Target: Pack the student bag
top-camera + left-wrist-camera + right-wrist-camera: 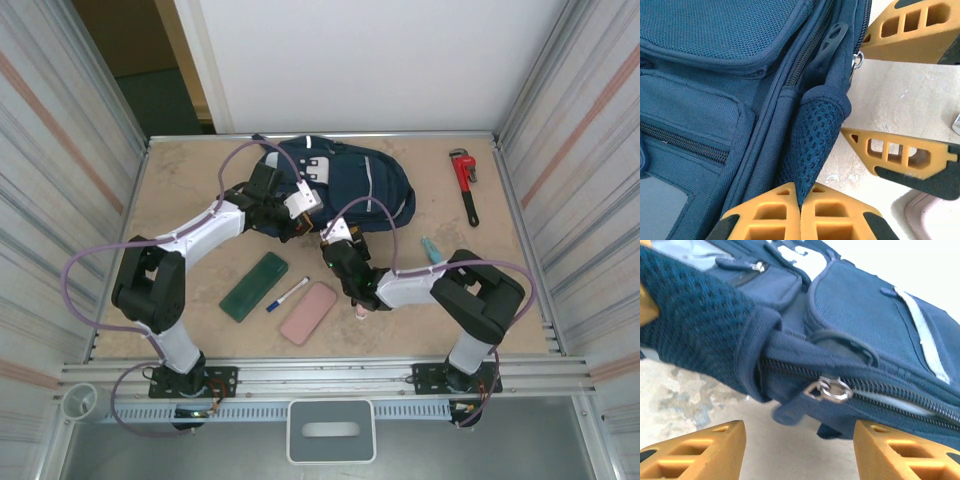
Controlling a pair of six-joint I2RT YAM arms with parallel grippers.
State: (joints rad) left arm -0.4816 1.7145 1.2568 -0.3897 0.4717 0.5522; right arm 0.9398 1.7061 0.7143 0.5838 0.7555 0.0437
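Note:
The student bag, a navy backpack with white stripes, lies at the back middle of the table. My left gripper is shut on the bag's dark mesh side pocket, pinching its fabric; from above it sits at the bag's near left edge. My right gripper stands open just before the bag's main zipper. The metal zipper slider and its blue pull tab hang between and ahead of the fingers, untouched. The right gripper's orange fingers also appear beside the mesh pocket.
On the near table lie a green pencil case, a blue-capped pen and a pink case. A red pipe wrench lies at the back right, and a small teal item beside the right arm. Corrugated walls enclose the table.

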